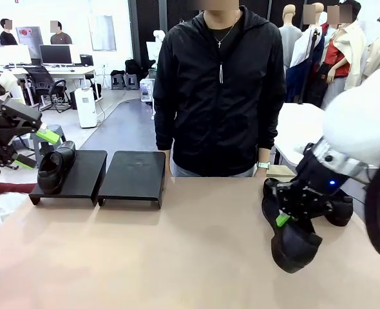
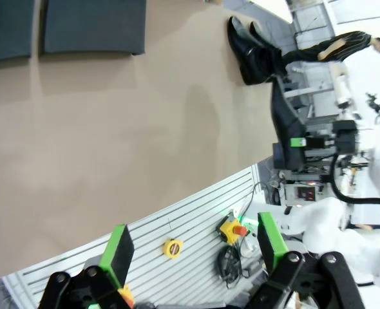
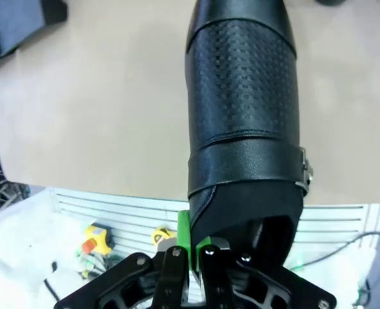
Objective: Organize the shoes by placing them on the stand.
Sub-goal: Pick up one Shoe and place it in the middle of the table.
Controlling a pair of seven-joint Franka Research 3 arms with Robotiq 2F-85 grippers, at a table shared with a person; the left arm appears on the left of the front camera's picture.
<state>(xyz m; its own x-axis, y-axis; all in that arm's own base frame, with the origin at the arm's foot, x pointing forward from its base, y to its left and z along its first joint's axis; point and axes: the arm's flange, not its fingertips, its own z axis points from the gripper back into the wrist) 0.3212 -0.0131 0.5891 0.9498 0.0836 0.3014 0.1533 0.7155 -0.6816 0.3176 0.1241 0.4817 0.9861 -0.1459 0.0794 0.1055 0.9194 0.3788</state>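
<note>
One black glossy shoe (image 1: 55, 168) rests on the left platform of the black stand (image 1: 133, 177), whose right platform is bare. My left gripper (image 1: 37, 150) hovers open just left of that shoe, nothing between its green pads (image 2: 121, 248). Over the table's right side my right gripper (image 1: 283, 217) is shut on the heel rim of a second shoe (image 1: 294, 239), held toe-down and tilted; the right wrist view shows this shoe (image 3: 241, 129) hanging from the gripper (image 3: 193, 248). Two more shoes lie on the table behind the held shoe (image 2: 283, 122).
A person in a black hoodie (image 1: 219, 90) stands at the far edge behind the stand. The tan tabletop (image 1: 177, 257) stretches bare between stand and right arm. Below the near edge is a slatted white panel (image 2: 177, 225) with a yellow button box (image 2: 232, 228).
</note>
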